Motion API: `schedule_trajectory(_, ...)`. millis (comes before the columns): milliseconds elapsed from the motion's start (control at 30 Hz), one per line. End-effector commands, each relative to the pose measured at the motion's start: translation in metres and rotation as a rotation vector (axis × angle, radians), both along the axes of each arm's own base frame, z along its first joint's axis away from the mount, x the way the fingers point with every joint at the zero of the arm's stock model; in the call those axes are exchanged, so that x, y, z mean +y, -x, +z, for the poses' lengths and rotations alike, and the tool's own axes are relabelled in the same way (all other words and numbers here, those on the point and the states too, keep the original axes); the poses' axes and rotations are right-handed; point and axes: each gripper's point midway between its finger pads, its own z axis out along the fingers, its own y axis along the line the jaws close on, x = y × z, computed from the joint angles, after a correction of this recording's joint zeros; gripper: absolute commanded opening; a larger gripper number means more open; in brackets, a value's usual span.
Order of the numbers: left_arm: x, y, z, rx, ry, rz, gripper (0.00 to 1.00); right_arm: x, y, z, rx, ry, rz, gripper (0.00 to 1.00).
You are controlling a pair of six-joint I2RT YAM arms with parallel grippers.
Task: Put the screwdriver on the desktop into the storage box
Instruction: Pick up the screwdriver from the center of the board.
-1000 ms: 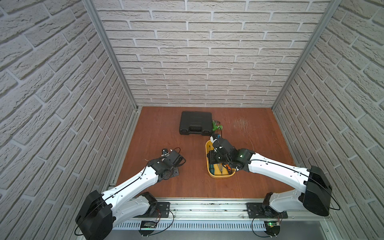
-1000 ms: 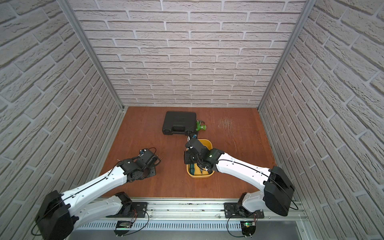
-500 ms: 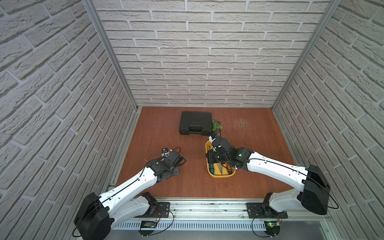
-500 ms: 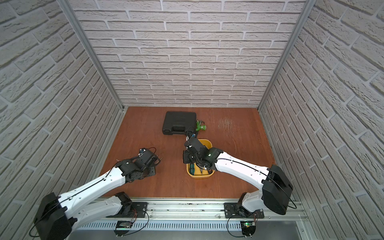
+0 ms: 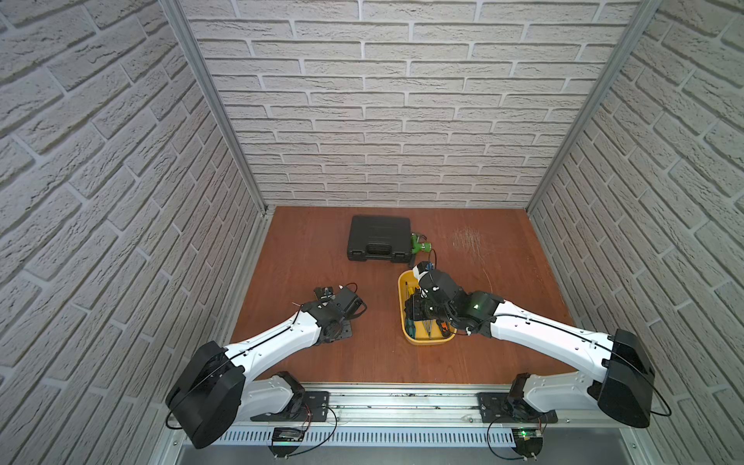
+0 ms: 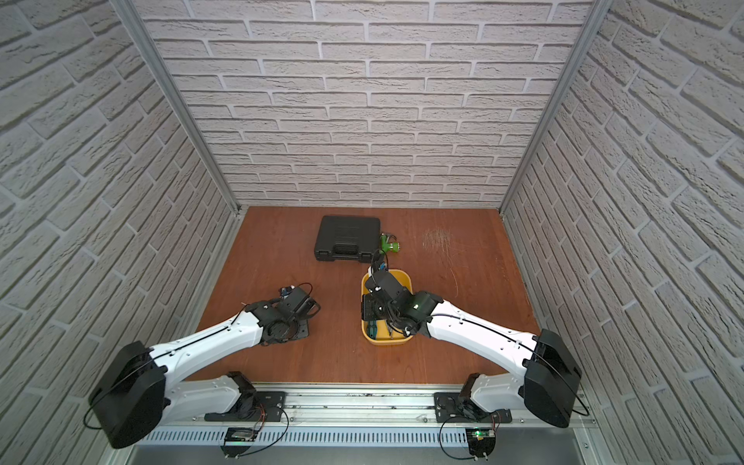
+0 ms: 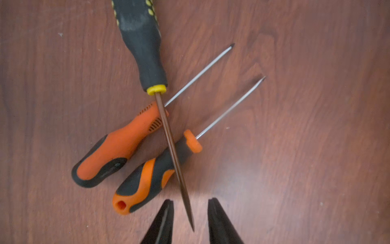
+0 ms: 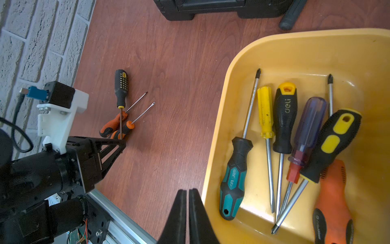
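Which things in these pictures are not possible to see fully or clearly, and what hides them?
Black-and-yellow screwdriver: handle end cut off by the left wrist view's edge.
Left hand: only its fingertips show in the left wrist view.
Orange screwdriver in the storage box: handle end cut off by the right wrist view's edge.
Green object beside the black case: too small to identify in both top views.

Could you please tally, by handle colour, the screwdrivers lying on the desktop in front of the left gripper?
Orange-and-black screwdrivers: 2
Black-and-yellow screwdriver: 1
Total: 3
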Motion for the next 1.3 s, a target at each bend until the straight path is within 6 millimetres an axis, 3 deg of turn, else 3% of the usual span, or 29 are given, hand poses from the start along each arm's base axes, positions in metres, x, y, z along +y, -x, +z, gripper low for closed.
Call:
schedule_trajectory(0, 0.000, -0.013, 0.005, -0.033, 0.008, 0.032, 0.31, 0.000, -0.001, 0.003, -0.015, 0.009, -0.004, 0.11)
schedule_trajectory(833, -0.002, -0.016, -0.013, -0.006, 0.038, 0.063, 0.17, -0.005, 0.000, 0.006, -0.021, 0.012, -0.018, 0.11)
schedule_trajectory(1267, -0.001, -0.012, -0.021, 0.016, 0.039, 0.067, 0.17, -0.008, 0.001, 0.008, -0.025, 0.007, -0.027, 0.11)
